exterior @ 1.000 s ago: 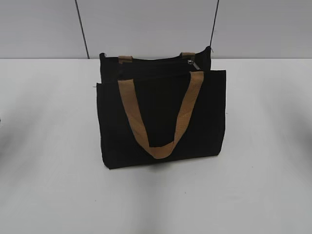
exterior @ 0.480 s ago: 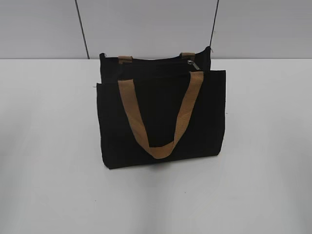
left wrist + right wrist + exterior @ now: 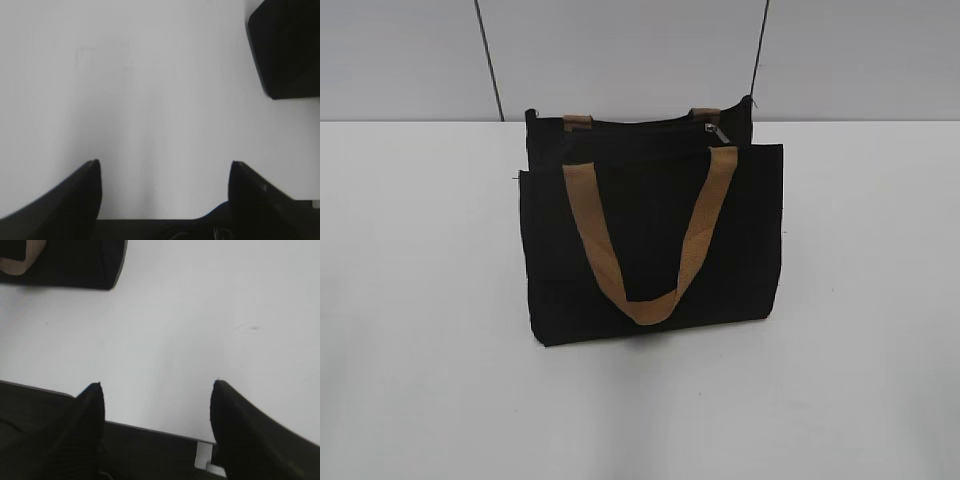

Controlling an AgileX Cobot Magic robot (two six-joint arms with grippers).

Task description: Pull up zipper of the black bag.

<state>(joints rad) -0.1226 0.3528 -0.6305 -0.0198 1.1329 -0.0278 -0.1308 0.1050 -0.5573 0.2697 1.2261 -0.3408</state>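
The black bag [image 3: 650, 240] stands upright in the middle of the white table, with a tan strap handle [image 3: 645, 240] hanging down its front. The zipper [image 3: 640, 127] runs along its top edge, and the small silvery pull tab [image 3: 718, 131] sits near the right end. Neither gripper shows in the exterior view. In the left wrist view my left gripper [image 3: 165, 165] is open and empty over bare table, with a corner of the bag [image 3: 287, 47] at the upper right. In the right wrist view my right gripper [image 3: 157, 385] is open and empty, with the bag's corner [image 3: 65, 265] at the upper left.
The white table [image 3: 420, 300] spreads around the bag on all sides. A grey panelled wall [image 3: 620, 50] stands close behind the bag. The table's front edge [image 3: 160, 432] shows under the right gripper, with dark space below it.
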